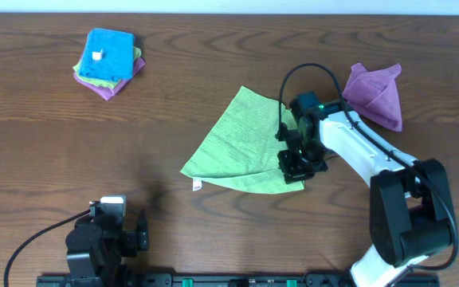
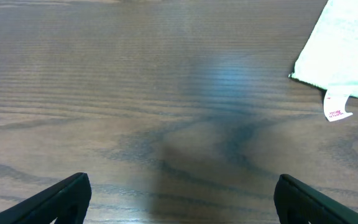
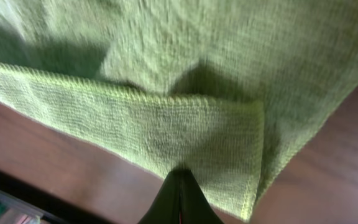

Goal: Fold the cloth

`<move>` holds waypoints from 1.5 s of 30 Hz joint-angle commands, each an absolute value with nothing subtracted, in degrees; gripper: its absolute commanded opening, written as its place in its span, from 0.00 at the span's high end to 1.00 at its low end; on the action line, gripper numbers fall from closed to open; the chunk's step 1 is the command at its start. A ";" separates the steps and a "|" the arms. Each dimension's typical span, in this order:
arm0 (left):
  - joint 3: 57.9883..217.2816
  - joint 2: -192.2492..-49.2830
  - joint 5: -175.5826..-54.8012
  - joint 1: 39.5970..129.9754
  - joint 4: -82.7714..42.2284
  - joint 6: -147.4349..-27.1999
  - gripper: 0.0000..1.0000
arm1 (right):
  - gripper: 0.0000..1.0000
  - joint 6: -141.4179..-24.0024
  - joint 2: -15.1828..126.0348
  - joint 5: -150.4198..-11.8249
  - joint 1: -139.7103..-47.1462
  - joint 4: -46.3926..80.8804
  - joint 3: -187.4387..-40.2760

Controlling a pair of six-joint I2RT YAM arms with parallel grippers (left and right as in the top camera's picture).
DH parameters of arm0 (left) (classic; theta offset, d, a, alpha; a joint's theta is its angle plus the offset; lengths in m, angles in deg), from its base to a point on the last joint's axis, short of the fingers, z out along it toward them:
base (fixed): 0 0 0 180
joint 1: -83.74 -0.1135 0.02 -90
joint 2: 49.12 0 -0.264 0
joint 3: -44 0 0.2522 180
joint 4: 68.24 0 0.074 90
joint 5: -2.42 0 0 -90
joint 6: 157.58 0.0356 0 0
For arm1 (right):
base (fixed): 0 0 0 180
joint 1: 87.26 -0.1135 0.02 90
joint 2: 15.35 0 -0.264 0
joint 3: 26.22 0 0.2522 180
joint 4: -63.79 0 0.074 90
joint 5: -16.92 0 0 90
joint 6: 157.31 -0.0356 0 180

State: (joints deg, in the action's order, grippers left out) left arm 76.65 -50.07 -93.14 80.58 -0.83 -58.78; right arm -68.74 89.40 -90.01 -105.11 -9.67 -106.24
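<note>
The lime-green cloth [image 1: 241,143] lies spread on the wooden table, with its small white tag [image 1: 197,186] at the front-left corner. My right gripper [image 1: 300,165] is shut over the cloth's front-right corner; in the right wrist view the fingers [image 3: 180,180] are just over a turned-over flap of the cloth [image 3: 185,134], holding nothing. My left gripper [image 2: 179,196] is open and empty, low over bare wood at the front left; the left wrist view shows the cloth's corner [image 2: 347,43] and tag [image 2: 337,107] at the upper right.
A purple cloth [image 1: 377,94] lies bunched at the right, behind the right arm. A stack with a bright blue folded cloth [image 1: 108,56] on top sits at the far left. The table's front edge is near the arm bases.
</note>
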 commanded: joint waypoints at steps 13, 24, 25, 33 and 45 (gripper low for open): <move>76.65 -49.70 -92.99 80.86 -0.28 -59.46 0.05 | 0.67 -73.14 88.35 -86.53 -104.32 -1.96 -107.33; 76.65 -49.70 -92.99 80.88 -0.28 -59.46 0.05 | 0.67 -76.09 87.94 -77.35 -104.32 -3.18 -109.21; 76.65 -49.70 -92.99 80.86 -0.28 -59.46 0.05 | 0.67 -76.11 87.83 -77.37 -104.32 -3.55 -109.87; 76.65 -49.70 -92.99 80.88 -0.28 -59.46 0.05 | 0.55 -76.70 87.63 -79.01 -104.32 -7.16 -110.85; 76.65 -49.70 -92.99 80.86 -0.28 -59.46 0.05 | 0.59 -76.74 87.76 -81.11 -104.32 -5.67 -107.49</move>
